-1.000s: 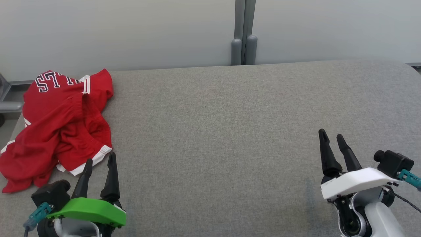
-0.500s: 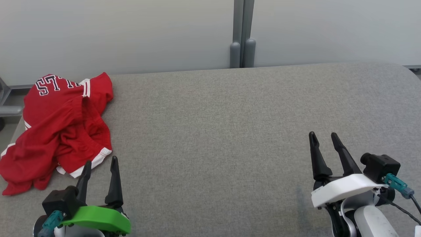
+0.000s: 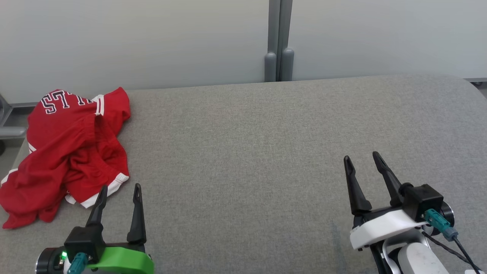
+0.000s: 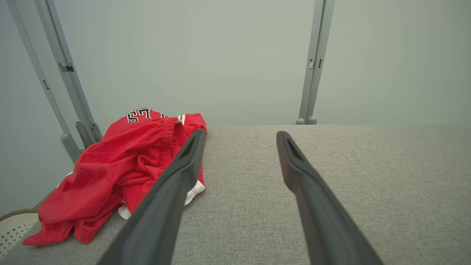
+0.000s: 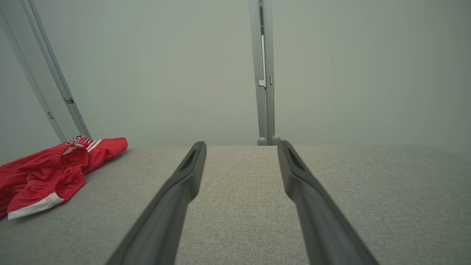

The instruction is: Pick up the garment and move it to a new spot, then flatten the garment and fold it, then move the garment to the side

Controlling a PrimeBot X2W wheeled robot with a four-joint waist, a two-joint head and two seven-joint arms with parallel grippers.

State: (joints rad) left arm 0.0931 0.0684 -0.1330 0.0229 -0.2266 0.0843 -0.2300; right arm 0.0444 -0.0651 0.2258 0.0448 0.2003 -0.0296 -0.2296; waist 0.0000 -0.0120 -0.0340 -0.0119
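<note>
The garment (image 3: 68,152) is a crumpled red piece with white trim and black-and-white lettering, lying at the far left end of the grey cloth table (image 3: 266,152). It also shows in the left wrist view as the garment (image 4: 121,173) and in the right wrist view as the garment (image 5: 48,173). My left gripper (image 3: 120,188) stands open just in front of the garment's white hem, nothing between its fingers. My right gripper (image 3: 361,156) stands open near the table's front right, far from the garment. The left gripper (image 4: 241,135) and right gripper (image 5: 241,145) hold nothing.
A pale wall with a grey upright post (image 3: 277,42) runs behind the table. Grey metal framing (image 3: 7,129) stands off the table's left end. A pale woven object (image 4: 14,228) shows beyond the table's left edge.
The head view has tilted and shifted a little. Both grippers have drawn back toward the lower edge; the right one has also moved left. The garment has not moved.
</note>
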